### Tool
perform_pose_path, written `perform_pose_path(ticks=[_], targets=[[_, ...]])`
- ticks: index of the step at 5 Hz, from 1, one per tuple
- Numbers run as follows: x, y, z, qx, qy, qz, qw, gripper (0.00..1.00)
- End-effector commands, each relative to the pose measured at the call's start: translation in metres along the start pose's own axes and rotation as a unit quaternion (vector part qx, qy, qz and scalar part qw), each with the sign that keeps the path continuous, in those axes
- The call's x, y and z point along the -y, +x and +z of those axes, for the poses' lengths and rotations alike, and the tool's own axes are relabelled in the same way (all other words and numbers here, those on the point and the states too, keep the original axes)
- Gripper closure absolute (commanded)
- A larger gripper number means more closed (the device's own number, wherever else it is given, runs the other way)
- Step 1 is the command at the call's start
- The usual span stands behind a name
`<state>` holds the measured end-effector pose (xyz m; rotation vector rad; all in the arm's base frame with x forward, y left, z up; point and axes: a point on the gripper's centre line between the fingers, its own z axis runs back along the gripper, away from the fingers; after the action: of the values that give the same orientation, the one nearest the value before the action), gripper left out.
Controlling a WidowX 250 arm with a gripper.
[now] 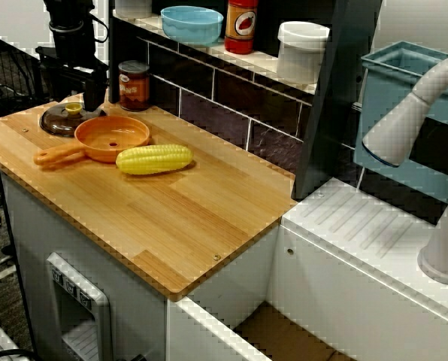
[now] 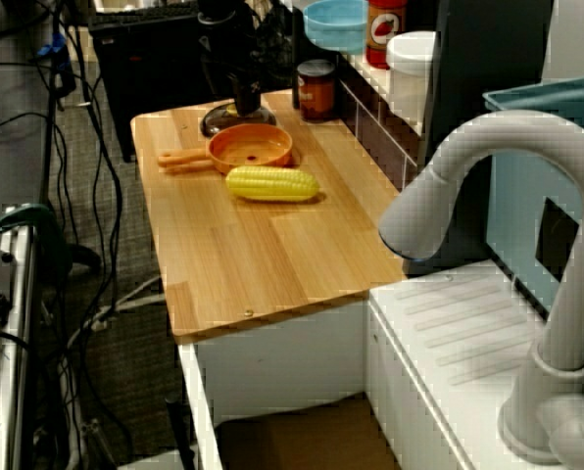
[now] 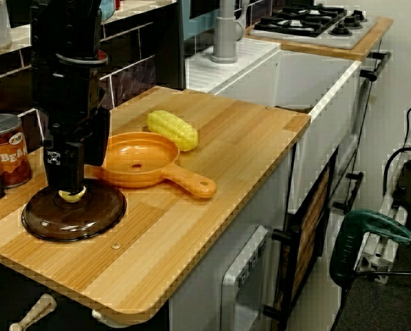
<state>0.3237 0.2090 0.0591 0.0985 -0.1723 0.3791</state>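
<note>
My black gripper (image 1: 75, 96) hangs at the far left back corner of the wooden counter (image 1: 179, 218). Its fingers stand open on either side of the yellow knob (image 1: 73, 107) of a dark brown lid (image 1: 57, 125), low over it. In the side view the fingertips (image 3: 71, 186) reach down to the knob (image 3: 73, 196); whether they touch it is unclear. An orange pan (image 1: 111, 137) lies just right of the lid, handle pointing left. A yellow corn cob (image 1: 154, 159) rests against the pan's near right side.
A bean can (image 1: 134, 85) stands by the tiled back wall behind the pan. The shelf above carries a blue bowl (image 1: 192, 24), a red bottle (image 1: 241, 25) and a white container (image 1: 302, 49). A white sink unit (image 1: 359, 218) with a grey faucet (image 1: 419, 113) lies right.
</note>
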Motion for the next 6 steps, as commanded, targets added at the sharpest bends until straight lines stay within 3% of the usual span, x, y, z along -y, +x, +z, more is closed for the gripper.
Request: perform_pose_path(ticks=[1,6], targets=[[-0.007,0.009,0.014,0.013,0.004,-0.011,0.9998,0.0],[-0.01,0.005,-0.001,-0.01,-0.004,-0.031,0.9995,0.0]])
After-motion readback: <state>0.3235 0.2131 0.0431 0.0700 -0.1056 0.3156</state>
